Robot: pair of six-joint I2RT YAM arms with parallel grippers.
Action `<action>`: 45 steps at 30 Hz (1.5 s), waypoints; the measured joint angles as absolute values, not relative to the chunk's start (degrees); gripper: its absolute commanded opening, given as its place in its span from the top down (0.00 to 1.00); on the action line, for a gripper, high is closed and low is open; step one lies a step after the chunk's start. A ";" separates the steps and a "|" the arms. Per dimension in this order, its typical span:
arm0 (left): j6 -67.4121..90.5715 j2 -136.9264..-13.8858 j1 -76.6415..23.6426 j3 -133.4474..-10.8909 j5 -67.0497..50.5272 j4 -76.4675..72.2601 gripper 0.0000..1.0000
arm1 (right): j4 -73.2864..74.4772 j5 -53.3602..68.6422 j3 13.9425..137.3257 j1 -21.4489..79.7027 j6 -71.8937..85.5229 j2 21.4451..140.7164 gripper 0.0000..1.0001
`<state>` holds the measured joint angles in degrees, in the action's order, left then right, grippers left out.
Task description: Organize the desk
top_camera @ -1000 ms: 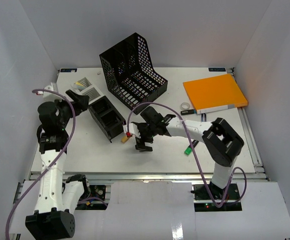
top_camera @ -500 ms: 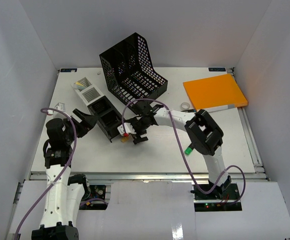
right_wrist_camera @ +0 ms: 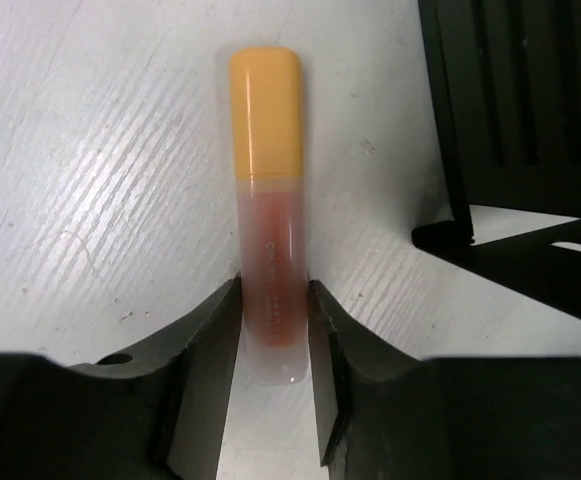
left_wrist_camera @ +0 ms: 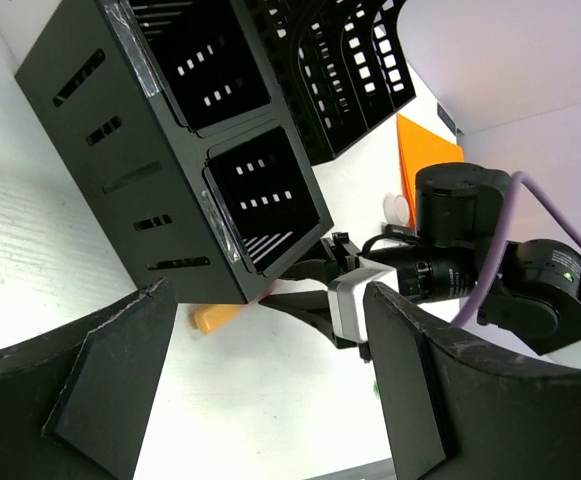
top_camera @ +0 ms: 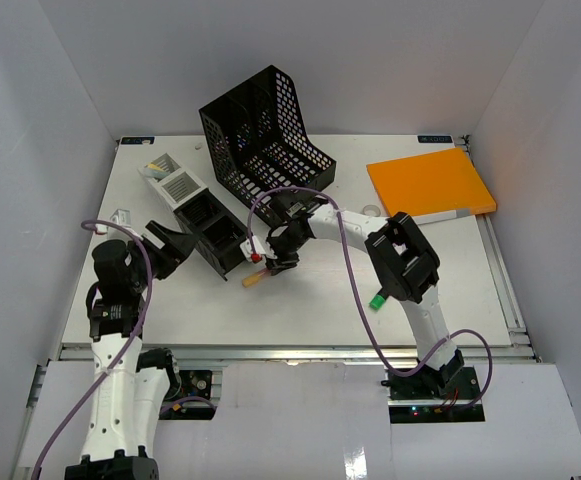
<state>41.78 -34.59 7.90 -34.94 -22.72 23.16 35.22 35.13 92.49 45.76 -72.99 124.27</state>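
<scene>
On the white desk, mid-bench, the right gripper pinches a tube, the left gripper gapes empty; most sorting looks undone.

Left wrist view, lower centre: the organizer hides all but the orange cap of the tube. In the right wrist view, the tube's lettering is too blurred to read. From above, centre right, the right arm partly covers a green object too small to identify.
</scene>
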 measured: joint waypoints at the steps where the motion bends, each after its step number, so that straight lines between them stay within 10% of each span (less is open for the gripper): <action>1: 42.32 -34.32 7.82 -34.63 -23.03 23.06 0.14 | 35.68 34.98 92.47 45.78 -72.90 124.27 0.70; 11: 51.55 -31.63 6.58 -26.37 -27.35 23.19 0.15 | 33.90 34.87 86.39 45.82 -66.85 120.50 0.92; 31: 69.13 -30.10 -12.39 -14.44 -24.96 11.18 0.16 | 35.94 48.86 86.18 46.13 -32.04 111.74 0.92; 39: 71.34 -39.23 -22.06 -16.39 -17.40 5.55 0.53 | 35.03 48.83 92.92 46.55 -24.34 111.76 0.92; 45: 71.44 -39.16 -22.87 -18.29 -13.88 4.84 0.49 | 33.08 48.05 92.30 46.35 -22.30 111.46 0.92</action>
